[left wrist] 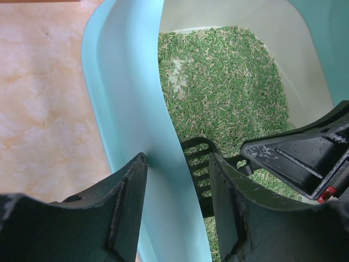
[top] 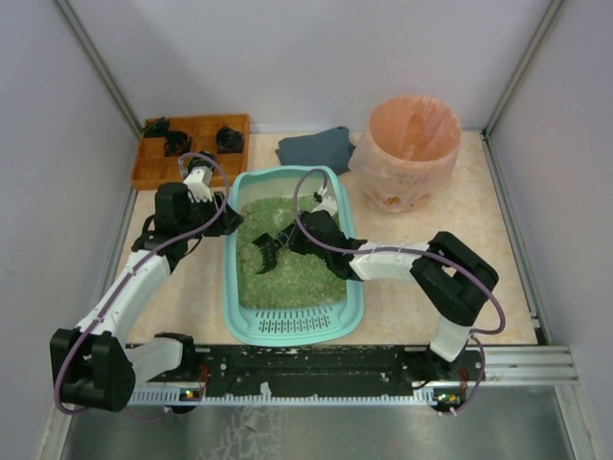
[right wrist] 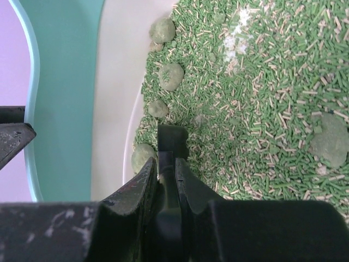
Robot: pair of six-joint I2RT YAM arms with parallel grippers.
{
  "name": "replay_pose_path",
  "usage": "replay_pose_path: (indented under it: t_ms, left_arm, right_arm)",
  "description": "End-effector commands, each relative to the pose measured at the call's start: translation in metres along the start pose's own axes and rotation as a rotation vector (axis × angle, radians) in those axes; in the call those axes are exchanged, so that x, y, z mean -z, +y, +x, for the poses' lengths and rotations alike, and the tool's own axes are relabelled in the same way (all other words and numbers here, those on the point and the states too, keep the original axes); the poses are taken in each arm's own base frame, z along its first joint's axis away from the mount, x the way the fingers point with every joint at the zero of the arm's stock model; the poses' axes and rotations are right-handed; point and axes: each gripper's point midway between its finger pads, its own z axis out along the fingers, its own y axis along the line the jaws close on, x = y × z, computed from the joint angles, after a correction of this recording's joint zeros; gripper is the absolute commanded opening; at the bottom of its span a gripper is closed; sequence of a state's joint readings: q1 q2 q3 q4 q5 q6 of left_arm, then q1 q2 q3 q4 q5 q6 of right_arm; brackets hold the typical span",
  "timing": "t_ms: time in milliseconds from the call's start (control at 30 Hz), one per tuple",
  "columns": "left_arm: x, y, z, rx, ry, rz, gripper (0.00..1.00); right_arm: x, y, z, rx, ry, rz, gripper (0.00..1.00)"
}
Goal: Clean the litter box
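Wooden tray (top: 153, 172) with black pieces is sitting at the far left corner of the desk (top: 536, 240), well apart from the work. Left claw (left wrist: 177, 164) is straddling the left wall of the litter box (left wrist: 125, 109), one finger outside and one inside, seemingly clamping it steady. The litter box is lying mid-desk between the two arms, grille end nearest the bases, green litter inside. Black slotted scoop (top: 263, 251) is hanging low over the litter near that wall; whether it is touching or carrying anything cannot be told. Right claw (right wrist: 166, 164) is pinching together on the scoop's handle. Progress, as a judgement: early, since several clumps (right wrist: 171, 75) are lying along the wall and a larger one (right wrist: 330, 136) further out. Scooping them and carrying them away is remaining. Dark cloth (top: 316, 149) is lying behind the box. Round bin (top: 407, 144) with a pink bag is standing far right; the box's right wall is rising between scoop and bin.
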State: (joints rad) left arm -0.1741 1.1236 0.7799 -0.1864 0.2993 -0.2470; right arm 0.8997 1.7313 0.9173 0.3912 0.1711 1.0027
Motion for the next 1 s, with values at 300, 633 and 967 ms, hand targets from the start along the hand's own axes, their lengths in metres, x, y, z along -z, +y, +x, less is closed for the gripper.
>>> replay_pose_path:
  t_ms: [300, 633, 967]
  left_arm:
    - [0.001, -0.003, -0.006, 0.000, -0.017, 0.017, 0.55]
    - [0.001, -0.003, -0.006, -0.001, -0.017, 0.015, 0.55]
    - [0.001, -0.003, -0.007, -0.001, -0.020, 0.014, 0.54]
  right_arm:
    - [0.035, 0.035, -0.028, -0.090, -0.095, -0.139, 0.00]
    - [0.050, 0.029, -0.049, -0.077, -0.179, -0.091, 0.00]
    - [0.080, 0.017, -0.069, -0.111, -0.198, -0.114, 0.00]
